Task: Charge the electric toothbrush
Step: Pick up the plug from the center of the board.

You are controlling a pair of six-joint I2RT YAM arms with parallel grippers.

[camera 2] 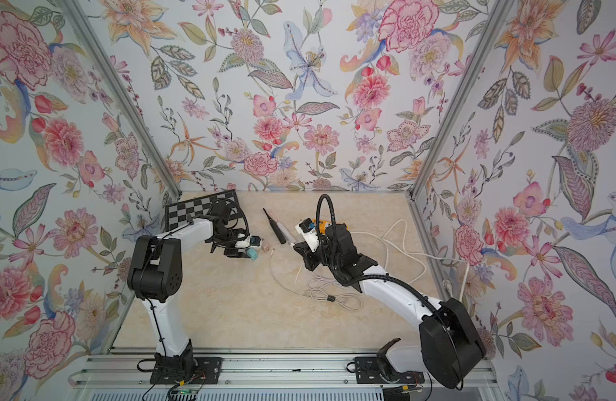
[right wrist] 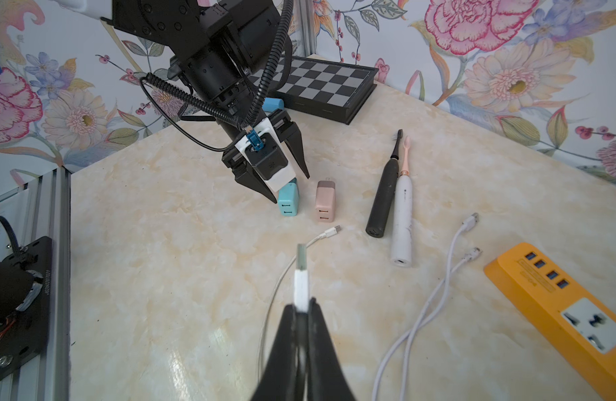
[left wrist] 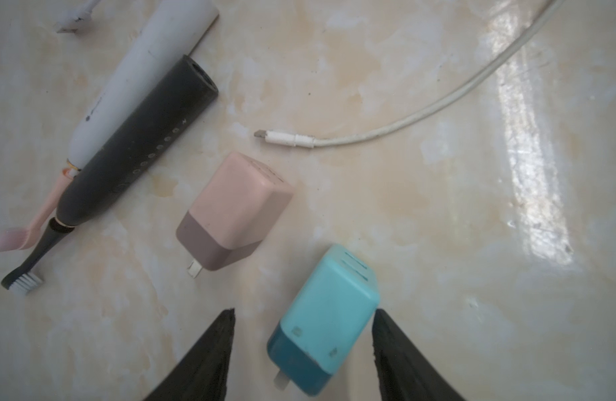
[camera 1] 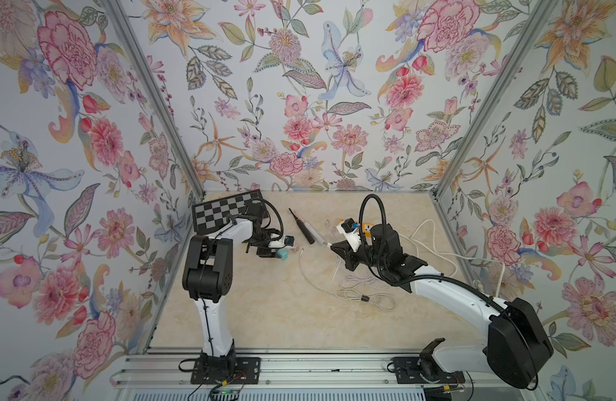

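Observation:
A black electric toothbrush (right wrist: pixel 383 194) (camera 1: pixel 301 227) lies beside a white one with a pink head (right wrist: pixel 402 215) (left wrist: pixel 140 69). A teal charger block (left wrist: pixel 327 312) (right wrist: pixel 288 203) and a pink one (left wrist: pixel 233 208) (right wrist: pixel 325 201) lie close to them on the table. My left gripper (left wrist: pixel 303 310) (right wrist: pixel 291 187) is open astride the teal block: one finger is at the block's corner, the other stands apart from it. My right gripper (right wrist: pixel 301 305) (camera 1: pixel 331 244) is shut on the white USB plug (right wrist: pixel 301 277) of a cable. That cable's small far plug (left wrist: pixel 282 137) (right wrist: pixel 331 231) lies near the pink block.
An orange power strip (right wrist: pixel 556 312) lies by the right arm, partly hidden in both top views. Two more white cable ends (right wrist: pixel 469 222) lie near it, and loose cable coils (camera 1: pixel 365 291) lie under the right arm. A chessboard (camera 1: pixel 223 211) sits in the back left corner.

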